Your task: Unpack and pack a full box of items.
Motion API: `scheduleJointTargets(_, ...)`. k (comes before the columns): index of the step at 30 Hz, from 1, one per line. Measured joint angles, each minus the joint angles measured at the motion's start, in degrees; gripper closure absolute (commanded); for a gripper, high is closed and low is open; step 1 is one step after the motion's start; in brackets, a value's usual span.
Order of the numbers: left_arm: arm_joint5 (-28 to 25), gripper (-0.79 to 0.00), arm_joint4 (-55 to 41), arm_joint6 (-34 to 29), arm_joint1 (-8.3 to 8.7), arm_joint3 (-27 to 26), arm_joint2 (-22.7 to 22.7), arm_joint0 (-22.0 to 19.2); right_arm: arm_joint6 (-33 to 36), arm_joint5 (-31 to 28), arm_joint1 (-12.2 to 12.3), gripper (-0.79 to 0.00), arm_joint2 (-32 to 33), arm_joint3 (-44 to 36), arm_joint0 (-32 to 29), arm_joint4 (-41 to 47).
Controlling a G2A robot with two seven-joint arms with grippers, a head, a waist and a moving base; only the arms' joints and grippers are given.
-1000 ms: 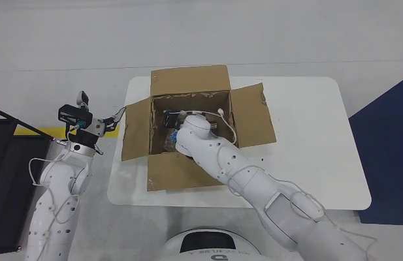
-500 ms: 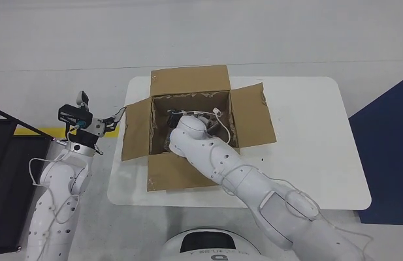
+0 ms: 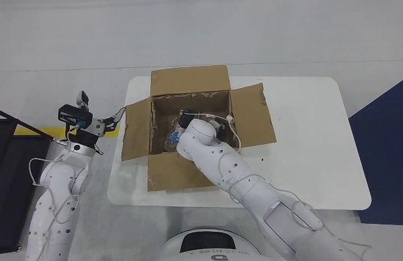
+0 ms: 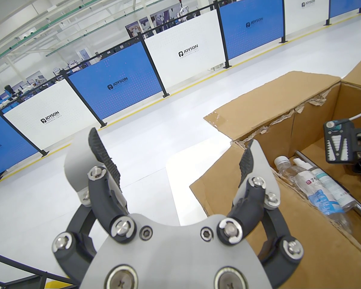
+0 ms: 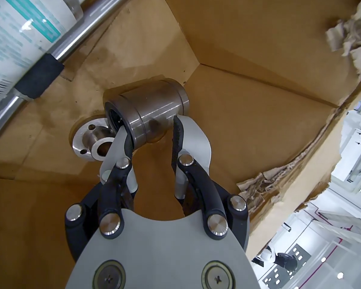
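Observation:
An open cardboard box [image 3: 190, 79] stands on the white table [image 3: 306, 130]. My right gripper [image 3: 186, 117] is down inside it. In the right wrist view that gripper [image 5: 150, 127] is closing on a short steel cylinder [image 5: 147, 106], one finger on each side. The cylinder lies beside a round metal flange [image 5: 88, 144] on the box floor. A steel rod [image 5: 87, 16] and a clear bottle [image 5: 21, 16] lie beside them. My left gripper [image 4: 173, 139] is open with nothing in it, held in the air left of the box [image 4: 273, 91], beyond the table's left edge.
From the left wrist view, two clear bottles [image 4: 316, 188] lie along the box's near wall, with the right gripper [image 4: 338, 145] beyond them. The box flaps [image 3: 252, 116] are folded outward. Bare table lies right of the box. A black frame [image 3: 8, 163] stands at the far left.
The right arm's wrist has shifted to the right inside the box. The left arm has stayed still.

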Motion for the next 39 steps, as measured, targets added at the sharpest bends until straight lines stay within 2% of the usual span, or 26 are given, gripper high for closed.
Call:
scheduleJointTargets(6, 0.0, -0.785, 0.0, 0.0, 0.0, 0.0, 0.0, 0.0, -1.8, 1.2, -0.3, -0.299, 0.6, 1.8, 0.1, -1.7)
scheduleJointTargets(11, 0.0, -0.785, 0.0, 0.0, 0.0, 0.0, 0.0, 0.0, -2.6, 2.3, -0.7, -0.265, 1.2, 3.9, 0.8, -2.7)
scheduleJointTargets(14, 0.0, -0.785, 0.0, 0.0, 0.0, 0.0, 0.0, 0.0, -2.7, 2.5, -1.0, -0.175, 1.5, 4.6, 1.1, -2.8)
scheduleJointTargets(16, 0.0, -0.785, 0.0, 0.0, 0.0, 0.0, 0.0, 0.0, -3.1, 2.6, -1.1, -0.04, 1.5, 4.6, 1.2, -3.3)
scheduleJointTargets(17, 0.0, -0.785, 0.0, 0.0, 0.0, 0.0, 0.0, 0.0, -3.4, 2.7, -1.2, 0.0, 1.6, 4.4, 1.1, -3.7)
scheduleJointTargets(28, 0.0, -0.785, 0.0, 0.0, 0.0, 0.0, 0.0, 0.0, -4.3, 3.0, -0.6, 0.0, 4.3, -1.3, -1.5, -8.2)
scheduleJointTargets(33, 0.0, -0.785, 0.0, 0.0, 0.0, 0.0, 0.0, 0.0, -9.9, -2.4, 0.1, 0.0, 8.1, -8.8, -4.8, -2.5)
scheduleJointTargets(39, 0.0, -0.785, 0.0, 0.0, 0.0, 0.0, 0.0, 0.0, -13.5, -7.6, 1.5, 0.0, 14.3, -19.0, -9.4, 2.7)
